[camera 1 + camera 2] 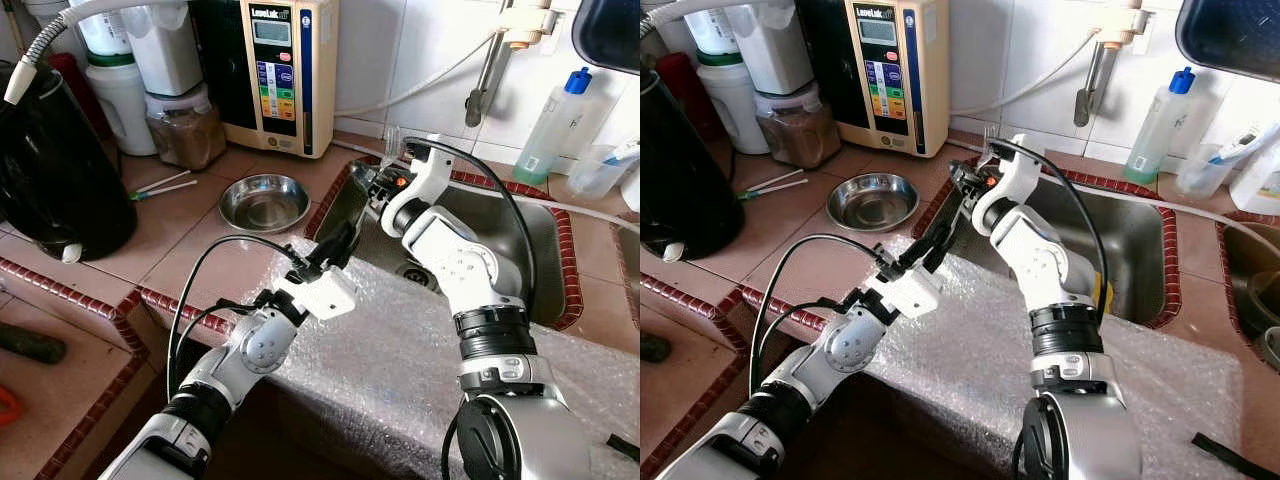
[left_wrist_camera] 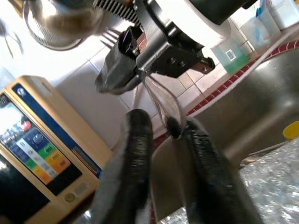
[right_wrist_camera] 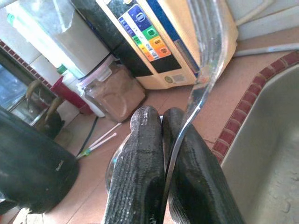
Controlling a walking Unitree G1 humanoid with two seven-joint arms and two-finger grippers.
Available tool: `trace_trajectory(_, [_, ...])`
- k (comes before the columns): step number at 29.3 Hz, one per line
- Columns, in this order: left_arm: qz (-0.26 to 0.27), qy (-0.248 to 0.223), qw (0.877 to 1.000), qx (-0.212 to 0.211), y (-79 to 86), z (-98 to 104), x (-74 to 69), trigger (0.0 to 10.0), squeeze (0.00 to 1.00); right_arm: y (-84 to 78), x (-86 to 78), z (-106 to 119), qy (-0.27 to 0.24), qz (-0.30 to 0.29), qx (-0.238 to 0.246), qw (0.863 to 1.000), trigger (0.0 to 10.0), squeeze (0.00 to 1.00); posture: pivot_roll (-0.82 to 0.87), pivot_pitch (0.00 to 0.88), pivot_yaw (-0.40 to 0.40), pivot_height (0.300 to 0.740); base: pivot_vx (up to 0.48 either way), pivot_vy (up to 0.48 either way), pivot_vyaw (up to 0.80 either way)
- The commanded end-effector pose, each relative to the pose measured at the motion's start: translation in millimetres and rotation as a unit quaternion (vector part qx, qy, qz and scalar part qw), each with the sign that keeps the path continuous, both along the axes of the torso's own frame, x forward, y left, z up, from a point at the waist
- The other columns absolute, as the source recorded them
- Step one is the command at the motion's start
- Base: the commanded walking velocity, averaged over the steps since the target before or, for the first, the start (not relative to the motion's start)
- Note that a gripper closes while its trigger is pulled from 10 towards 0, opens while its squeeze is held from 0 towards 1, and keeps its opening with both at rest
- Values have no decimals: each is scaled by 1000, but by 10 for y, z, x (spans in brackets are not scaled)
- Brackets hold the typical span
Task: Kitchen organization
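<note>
A shiny metal fork [image 3: 205, 56] stands tines up, with my right gripper [image 3: 161, 116] shut on its handle. In the eye views that gripper [image 1: 385, 180] hangs over the left rim of the steel sink [image 1: 540, 250], and the fork's tines [image 1: 392, 138] rise above it. My left gripper [image 1: 352, 205] reaches up from below, right under the right one. Its fingers [image 2: 135, 154] stand slightly apart, and the lower end of the fork's handle [image 2: 161, 100] dips between them, close to one finger.
A steel bowl [image 1: 264, 200] sits on the tiled counter left of the sink. Behind it stand a water ioniser [image 1: 280, 70] and a lidded jar [image 1: 185, 125], and to its left a black kettle [image 1: 50, 170]. Bubble wrap [image 1: 400, 350] covers the counter's front edge. A soap bottle [image 1: 555, 125] stands behind the sink.
</note>
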State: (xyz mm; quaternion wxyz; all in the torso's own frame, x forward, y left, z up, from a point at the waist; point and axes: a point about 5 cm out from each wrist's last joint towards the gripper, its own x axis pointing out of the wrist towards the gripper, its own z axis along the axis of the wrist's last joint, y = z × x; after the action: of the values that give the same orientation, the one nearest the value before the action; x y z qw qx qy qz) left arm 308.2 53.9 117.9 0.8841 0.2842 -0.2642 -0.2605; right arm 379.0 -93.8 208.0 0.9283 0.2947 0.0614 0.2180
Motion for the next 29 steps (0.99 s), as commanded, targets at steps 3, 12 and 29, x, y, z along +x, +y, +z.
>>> trace_trajectory(3, [7, -8, 999, -36, 90, 96, 33, 10000, 1000, -200, 42, -28, -1, -48, -32, 998, 0, 0, -39, 0, 2, 740, 0, 0, 0])
trace_trajectory(12, [-56, 63, 991, -102, -56, 188, 24, 10000, 1000, -306, 112, -96, -77, -63, -211, 972, 0, 0, -21, 0, -9, 740, 0, 0, 0])
trace_trajectory(29, [-79, 153, 974, -148, -29, 173, 25, 10000, 1000, -661, 132, -453, -164, -83, -510, 840, 0, 0, 11, 0, -8, 740, 0, 0, 0])
